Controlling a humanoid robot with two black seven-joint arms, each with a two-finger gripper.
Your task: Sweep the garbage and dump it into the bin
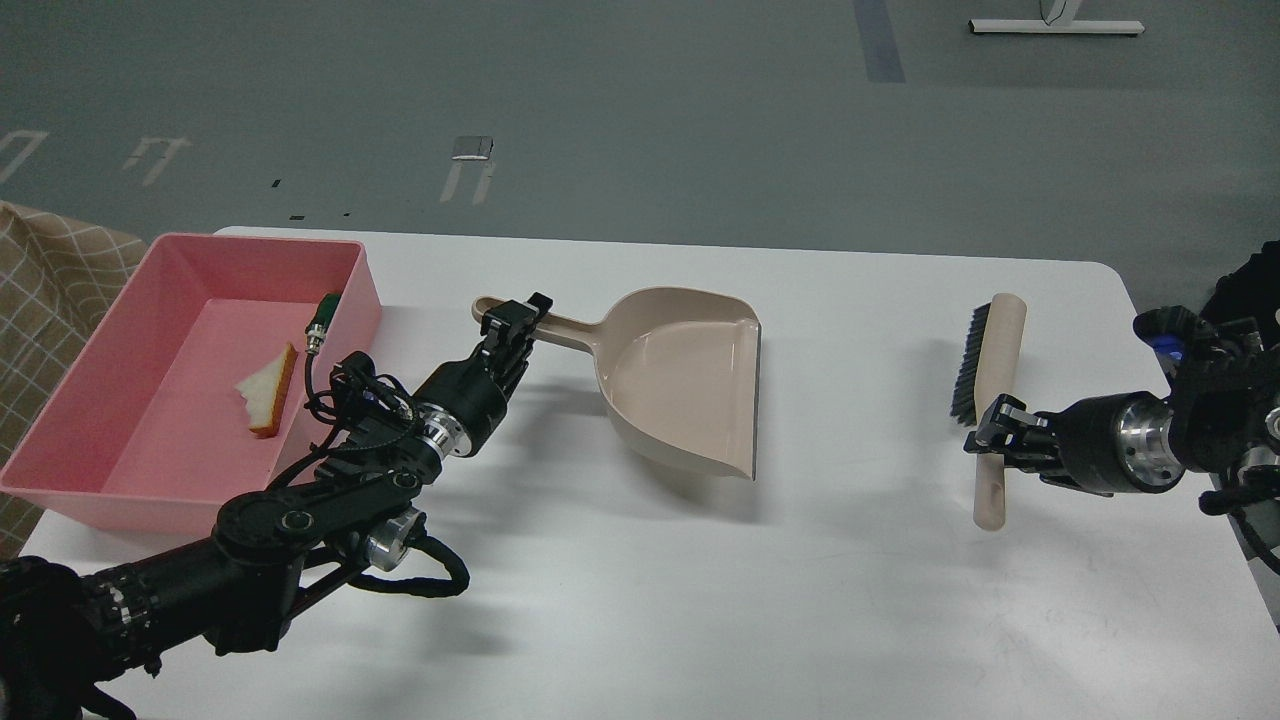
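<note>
The pink bin (60, 470) stands at the table's left end. The white bread slice (268, 392) lies on its floor. A dark green bit of the sponge (329, 302) shows by the bin's right wall; the rest is hidden behind my arm's cable. My left gripper (510, 325) is shut on the handle of the beige dustpan (690, 390), which is empty and sits low at the table's middle, mouth to the right. My right gripper (995, 437) is shut on the handle of the beige brush (992, 360), bristles facing left.
The white table (640, 600) ends at a rounded far right corner near the brush. A checked tan cloth (50, 270) lies beyond the bin on the left. Grey floor lies behind the table.
</note>
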